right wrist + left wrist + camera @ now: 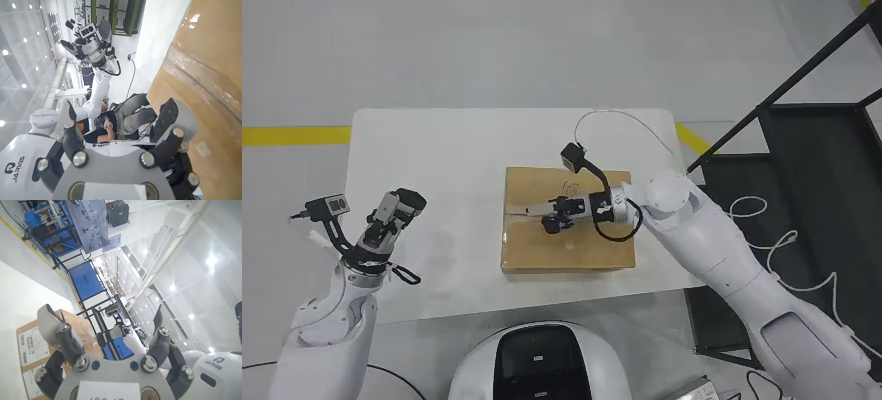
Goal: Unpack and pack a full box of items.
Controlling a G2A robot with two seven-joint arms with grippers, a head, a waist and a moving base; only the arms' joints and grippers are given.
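A closed brown cardboard box (567,235), taped along its top seam, sits in the middle of the white table (442,150). My right gripper (554,217) hovers over the box top near the tape seam, open, with one finger pad (166,117) close to the cardboard (208,75) and nothing between the fingers. My left gripper (402,205) stands open at the table's left side, well away from the box, holding nothing. In the left wrist view the box (37,340) shows labels on its side beyond the left gripper (103,317).
A black metal rack (802,170) stands just off the table's right edge. A thin white cable (627,120) arcs over the table behind the box. Bare tabletop lies between the left gripper and the box.
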